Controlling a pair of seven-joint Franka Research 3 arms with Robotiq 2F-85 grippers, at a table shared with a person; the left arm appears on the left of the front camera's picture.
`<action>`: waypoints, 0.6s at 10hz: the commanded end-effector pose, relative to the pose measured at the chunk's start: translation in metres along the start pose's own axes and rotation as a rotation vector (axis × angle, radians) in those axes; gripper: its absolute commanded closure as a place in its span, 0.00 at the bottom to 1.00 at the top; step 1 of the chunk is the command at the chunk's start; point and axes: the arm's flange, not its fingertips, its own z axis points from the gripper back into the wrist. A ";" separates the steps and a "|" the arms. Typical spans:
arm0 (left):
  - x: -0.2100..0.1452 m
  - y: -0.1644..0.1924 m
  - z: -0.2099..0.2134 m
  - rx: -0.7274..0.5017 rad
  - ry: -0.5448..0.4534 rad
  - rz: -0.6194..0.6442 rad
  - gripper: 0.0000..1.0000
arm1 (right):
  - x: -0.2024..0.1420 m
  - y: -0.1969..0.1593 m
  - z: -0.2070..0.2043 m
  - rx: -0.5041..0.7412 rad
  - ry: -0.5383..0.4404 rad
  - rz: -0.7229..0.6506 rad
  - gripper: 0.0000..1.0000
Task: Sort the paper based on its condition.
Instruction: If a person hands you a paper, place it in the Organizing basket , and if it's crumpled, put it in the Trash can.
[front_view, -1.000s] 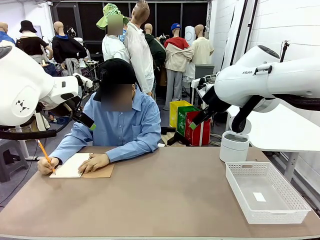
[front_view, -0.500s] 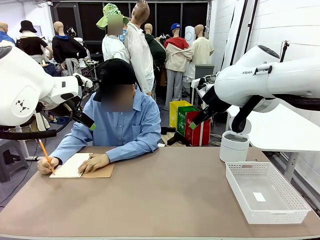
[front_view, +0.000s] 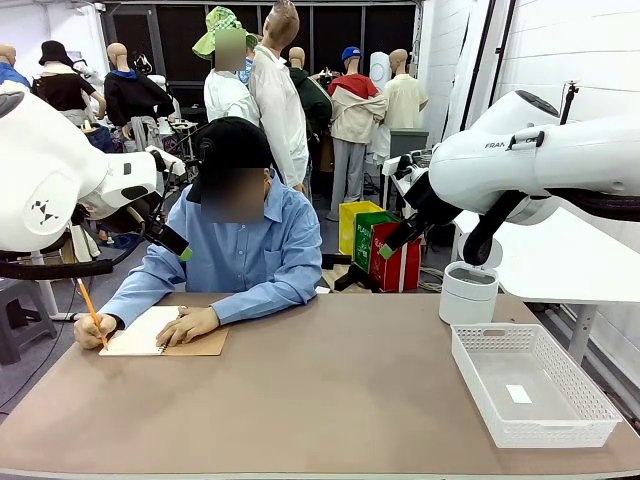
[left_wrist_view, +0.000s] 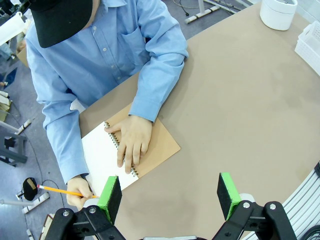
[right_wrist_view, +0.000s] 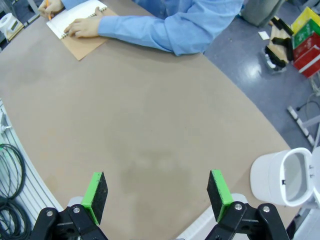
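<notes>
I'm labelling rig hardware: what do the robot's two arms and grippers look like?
The left arm and right arm are glossy white with rounded joints; the right carries dark lettering, the left a black emblem. The left gripper and right gripper are black with green-padded jaws.

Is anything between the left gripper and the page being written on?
Yes: one hand of the person rests partly on the page, the other hand holds a pencil at its edge. The left gripper is open above.
</notes>
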 end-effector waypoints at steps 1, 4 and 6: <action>0.000 0.001 0.001 0.001 -0.002 0.001 0.00 | 0.000 0.000 -0.002 -0.004 0.007 -0.001 0.00; 0.000 0.001 0.001 0.001 -0.002 0.001 0.00 | 0.000 0.000 -0.002 -0.004 0.007 -0.001 0.00; 0.000 0.001 0.001 0.001 -0.002 0.001 0.00 | 0.000 0.000 -0.002 -0.004 0.007 -0.001 0.00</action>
